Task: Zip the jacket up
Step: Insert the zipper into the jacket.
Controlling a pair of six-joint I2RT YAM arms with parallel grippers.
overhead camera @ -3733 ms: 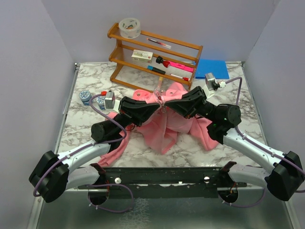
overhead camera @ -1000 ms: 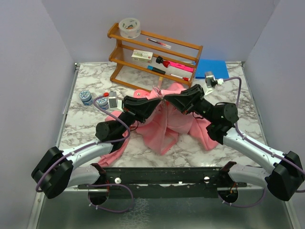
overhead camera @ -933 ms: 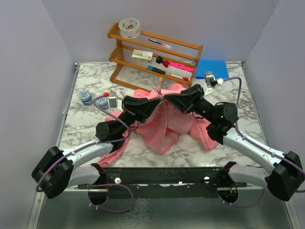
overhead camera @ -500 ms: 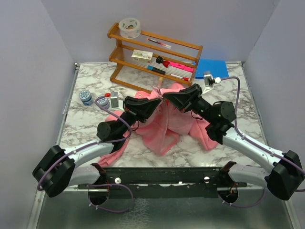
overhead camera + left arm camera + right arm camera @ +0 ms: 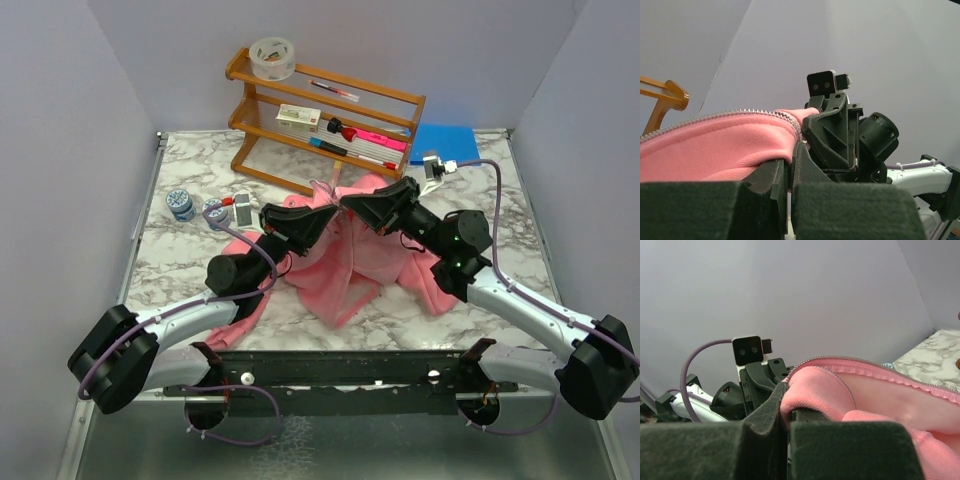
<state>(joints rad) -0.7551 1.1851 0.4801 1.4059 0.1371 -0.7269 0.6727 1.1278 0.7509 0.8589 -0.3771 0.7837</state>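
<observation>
The pink fleece jacket (image 5: 350, 255) lies crumpled at mid-table, lifted at its top edge between the two arms. My left gripper (image 5: 322, 208) is shut on the jacket's edge beside the metal zipper teeth (image 5: 715, 116); pink fleece (image 5: 710, 150) bulges over its jaws. My right gripper (image 5: 345, 204) faces it, tip to tip, shut on a fold of the jacket (image 5: 815, 390), with its zipper teeth (image 5: 880, 367) running off to the right. The zipper slider does not show.
A wooden rack (image 5: 325, 115) with pens, a box and a tape roll (image 5: 271, 58) stands just behind the grippers. A blue pad (image 5: 445, 142) lies at back right. Two small round tins (image 5: 181, 203) sit left of the jacket.
Both grippers, still holding the jacket, have come down and moved toward the rack, drawing the jacket's top edge down and back. The grips have not changed.
</observation>
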